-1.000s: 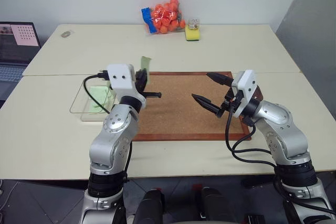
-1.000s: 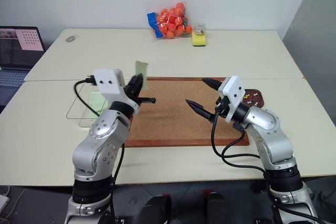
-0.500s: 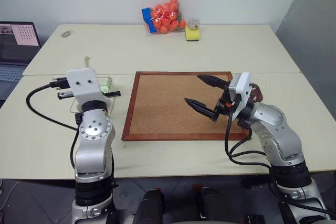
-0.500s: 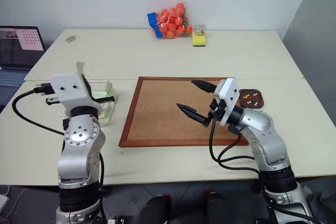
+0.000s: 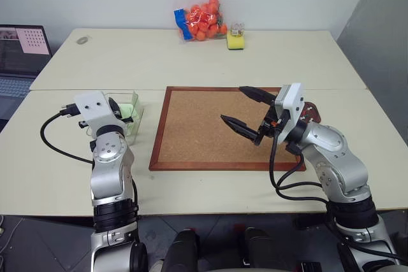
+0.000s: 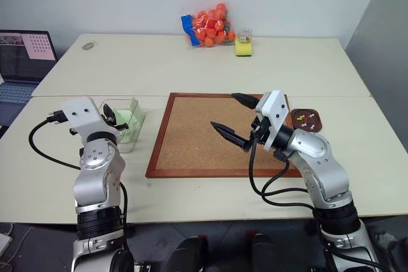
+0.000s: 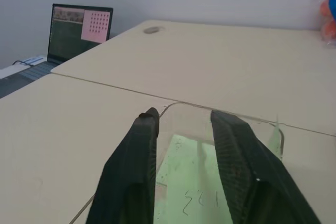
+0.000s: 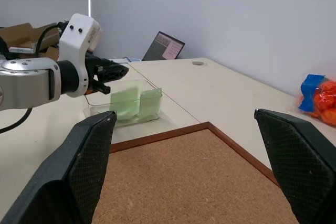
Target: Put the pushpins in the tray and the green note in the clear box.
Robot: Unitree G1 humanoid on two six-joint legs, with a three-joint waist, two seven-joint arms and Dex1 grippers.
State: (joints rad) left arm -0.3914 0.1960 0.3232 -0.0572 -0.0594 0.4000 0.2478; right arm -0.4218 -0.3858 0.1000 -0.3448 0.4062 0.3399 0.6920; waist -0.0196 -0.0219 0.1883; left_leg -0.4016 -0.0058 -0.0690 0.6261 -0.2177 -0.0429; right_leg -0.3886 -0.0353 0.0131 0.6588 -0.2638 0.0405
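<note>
Left gripper is over the clear box, fingers a little apart with nothing between them. Note paper lies flat on the box floor below the tips, and a second pale green sheet leans upright against the box's right wall. Which of the two is the green note I can't tell; my read is it's already dropped.

Right gripper hovers over the corkboard, fingers wide apart, empty.

Pushpins already sit in the tray, at the corkboard's 3 o'clock edge, behind the right forearm.

Key relation: from the left fingertips the box floor is straight below. The box's long axis runs 12-to-6 on the table, roughly along the finger line. Left arm is right over the box; right arm is well apart at the box's 3 o'clock. Next is probably just lifting the left arm out.
</note>
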